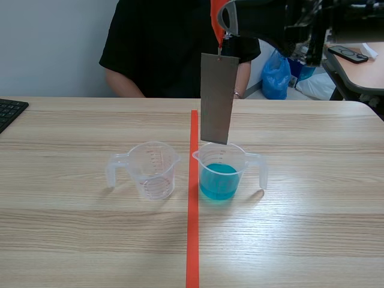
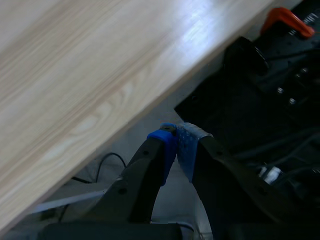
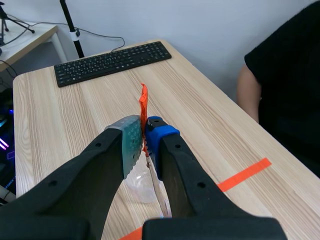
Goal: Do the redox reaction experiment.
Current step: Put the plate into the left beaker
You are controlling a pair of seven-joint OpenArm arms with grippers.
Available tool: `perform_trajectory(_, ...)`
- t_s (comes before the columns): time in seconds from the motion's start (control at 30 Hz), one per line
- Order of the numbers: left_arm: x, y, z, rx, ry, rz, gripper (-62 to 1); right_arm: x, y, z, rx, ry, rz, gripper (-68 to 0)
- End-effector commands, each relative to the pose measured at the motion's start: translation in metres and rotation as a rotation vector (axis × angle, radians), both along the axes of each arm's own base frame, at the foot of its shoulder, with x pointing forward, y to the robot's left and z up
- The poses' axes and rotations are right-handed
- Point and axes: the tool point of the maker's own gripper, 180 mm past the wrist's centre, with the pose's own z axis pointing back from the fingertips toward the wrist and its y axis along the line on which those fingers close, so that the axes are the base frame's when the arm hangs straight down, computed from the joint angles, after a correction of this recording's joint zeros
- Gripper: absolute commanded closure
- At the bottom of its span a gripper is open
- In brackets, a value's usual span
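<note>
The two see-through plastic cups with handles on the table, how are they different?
The left clear plastic cup is empty; the right clear plastic cup holds blue liquid. The left cup's handle sticks out to the left, the right cup's to the right. A grey metal sheet on an orange tag hangs just above the right cup; nothing hangs above the left cup. Both stand upright and have the same shape.

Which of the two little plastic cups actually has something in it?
The cup right of the tape line, directly under the hanging grey plate: it holds blue liquid. The other cup, left of the line, looks empty.
</note>
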Motion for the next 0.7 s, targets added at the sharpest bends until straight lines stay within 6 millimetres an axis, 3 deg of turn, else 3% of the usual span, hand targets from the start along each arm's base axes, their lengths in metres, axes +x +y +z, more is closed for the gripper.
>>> perform_trajectory(0.0,0.005,0.001,0.006,-0.001,-0.030,-0.001,-2.7,0.001,0.006,0.018,0.028,-0.056,0.016,-1.7)
perform_trajectory(0.67,0.002,0.003,0.004,0.003,-0.019,0.001,-2.7,-0.009,0.086,0.028,0.002,-0.137,0.140,-1.7)
